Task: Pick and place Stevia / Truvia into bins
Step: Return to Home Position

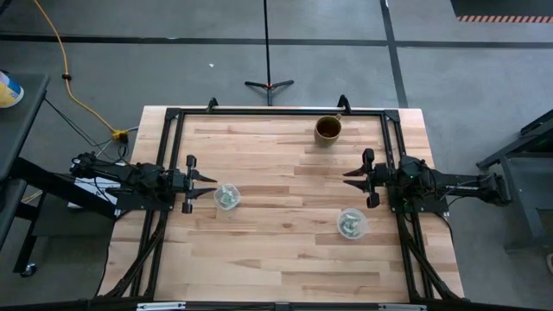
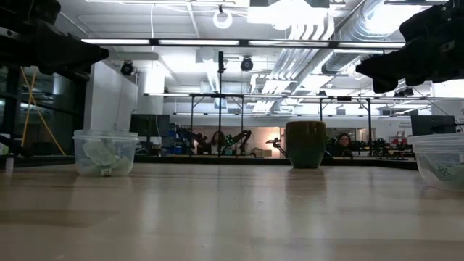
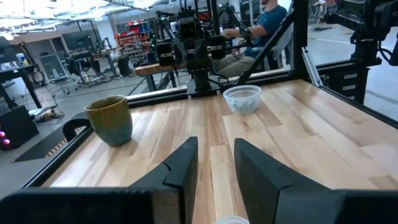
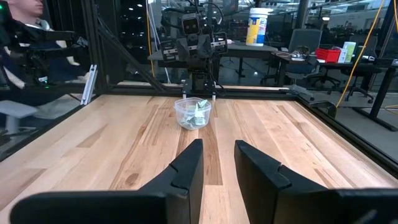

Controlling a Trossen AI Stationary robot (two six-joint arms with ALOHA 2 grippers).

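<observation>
Two clear plastic cups stand upright on the wooden table. The left cup point(image 1: 227, 196) point(image 2: 106, 152) point(image 4: 193, 114) holds pale green and white sachets point(image 4: 199, 112), and the right cup point(image 1: 352, 225) point(image 3: 242, 99) point(image 2: 440, 159) holds sachets too. I see no sachet lying loose on the table. My left gripper point(image 1: 210, 187) point(image 3: 216, 162) hovers open at the table's left edge, just left of the left cup. My right gripper point(image 1: 350, 178) point(image 4: 217, 163) hovers open at the right edge, on the far side of the right cup.
A brown opaque cup point(image 1: 327, 130) point(image 2: 305, 143) point(image 3: 110, 119) stands near the table's far edge, right of centre. A dark frame point(image 1: 276, 111) runs along the table's edges. People sit beyond the table in both wrist views. Bare wood lies between the two clear cups.
</observation>
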